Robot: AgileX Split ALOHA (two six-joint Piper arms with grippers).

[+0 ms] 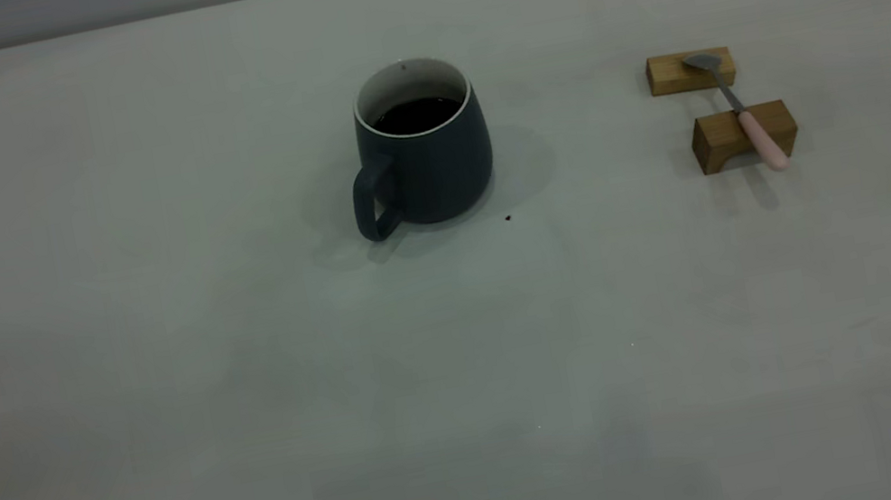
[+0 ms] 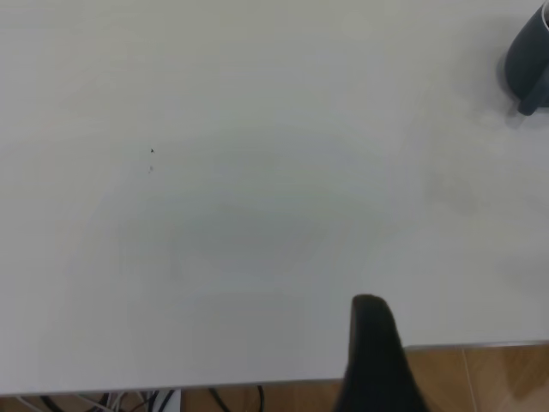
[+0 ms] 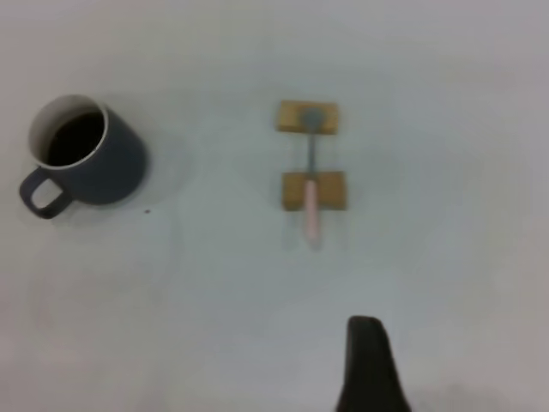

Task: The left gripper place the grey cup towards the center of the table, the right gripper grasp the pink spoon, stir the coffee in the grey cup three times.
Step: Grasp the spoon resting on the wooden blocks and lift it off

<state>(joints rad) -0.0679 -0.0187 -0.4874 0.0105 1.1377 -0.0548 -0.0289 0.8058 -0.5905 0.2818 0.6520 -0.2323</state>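
Observation:
The grey cup (image 1: 426, 166) stands upright near the middle of the table (image 1: 157, 383), its handle toward the front left, with black coffee (image 1: 417, 115) inside. The pink spoon (image 1: 743, 115) lies to its right across two wooden blocks, bowl on the far one and pink handle sticking out over the near one. Neither gripper appears in the exterior view. In the left wrist view a dark part of my left gripper (image 2: 371, 343) hangs over the table's edge, far from the cup (image 2: 530, 60). My right gripper (image 3: 367, 356) hovers high above bare table, short of the spoon (image 3: 311, 193) and the cup (image 3: 94, 163).
The far wooden block (image 1: 691, 71) and the near wooden block (image 1: 742, 136) carry the spoon. A tiny black speck (image 1: 508, 218) lies just right of the cup's base. Below the table edge (image 2: 257, 384) in the left wrist view are wooden floor and some cables.

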